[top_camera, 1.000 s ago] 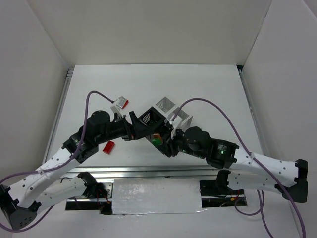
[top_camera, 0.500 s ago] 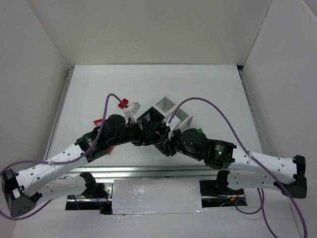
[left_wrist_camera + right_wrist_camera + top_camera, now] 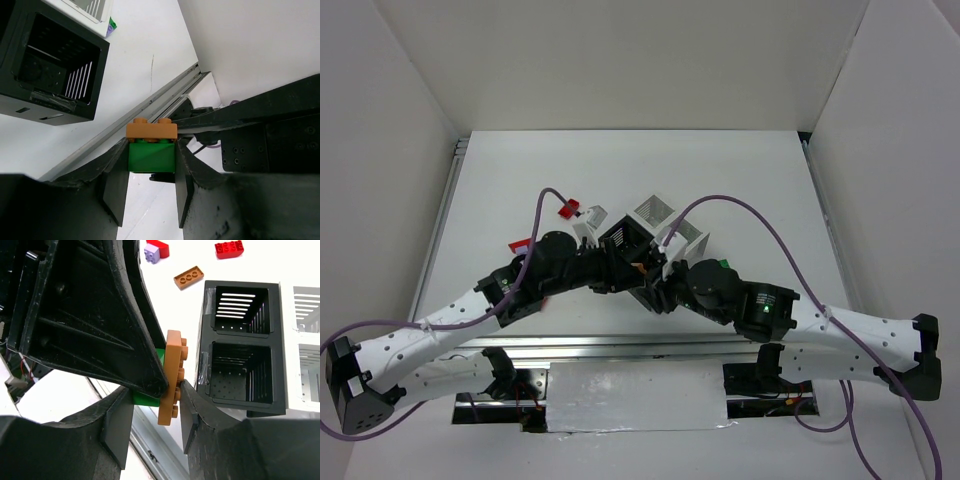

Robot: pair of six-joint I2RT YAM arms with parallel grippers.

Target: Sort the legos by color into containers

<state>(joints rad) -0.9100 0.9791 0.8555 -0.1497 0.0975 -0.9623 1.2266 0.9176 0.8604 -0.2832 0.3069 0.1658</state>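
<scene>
Left jaws have closed on the stacked bricks.

obstacle: left pincer, right pincer meeting on lego stack before containers | free: table beyond containers

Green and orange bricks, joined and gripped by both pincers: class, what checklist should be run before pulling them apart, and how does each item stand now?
1. The left pincer shut on the sides of the green brick: ok.
2. The right pincer clamped across the orange brick and the green one: ok.
3. Bricks separated: not ok; orange sits pressed onto green.
4. The black containers open and empty: ok.
5. Which container takes which colour: cannot tell.
</scene>
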